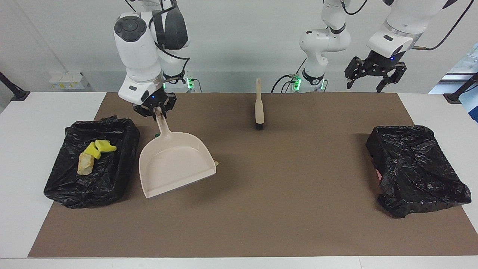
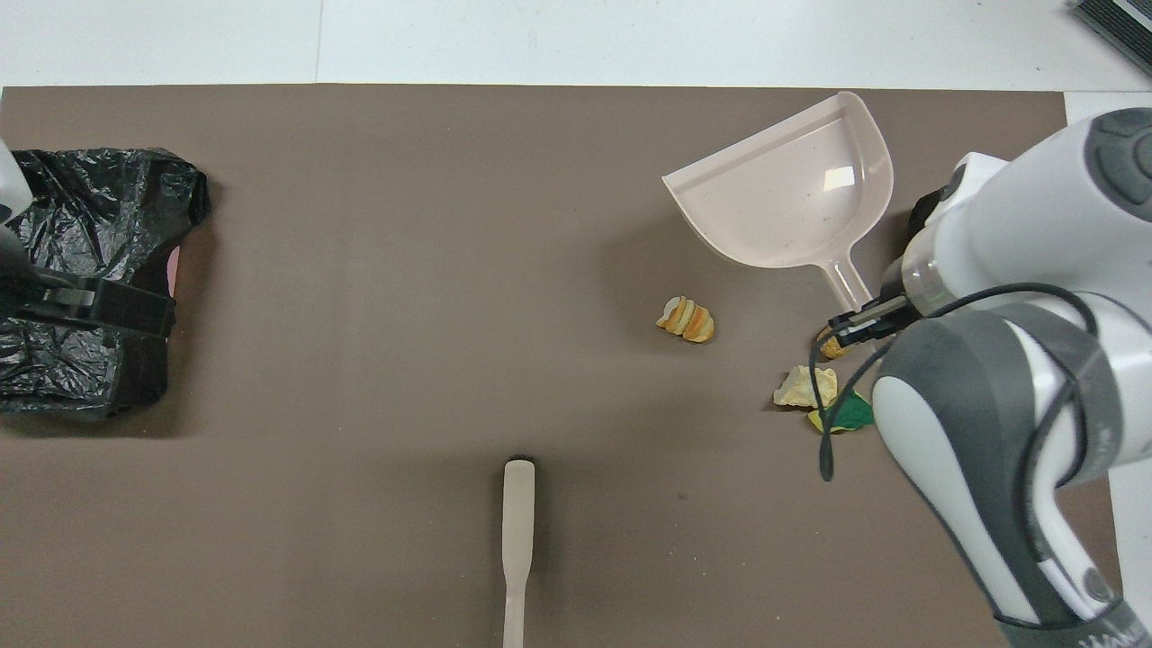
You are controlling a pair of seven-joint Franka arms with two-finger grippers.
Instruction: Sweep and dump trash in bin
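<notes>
Overhead view | right pincer (image 2: 855,326) clamps dustpan (image 2: 792,202) handle | trash (image 2: 687,319) beside it

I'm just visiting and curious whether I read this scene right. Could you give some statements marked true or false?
1. The right tool holds the dustpan by its handle. True.
2. The dustpan is full of scraps. False: it is empty.
3. The left tool grips the brush. False: the brush lies on the mat; the left tool is open, empty.
4. Yellow scraps lie in the bin at the right arm's end. True.
</notes>
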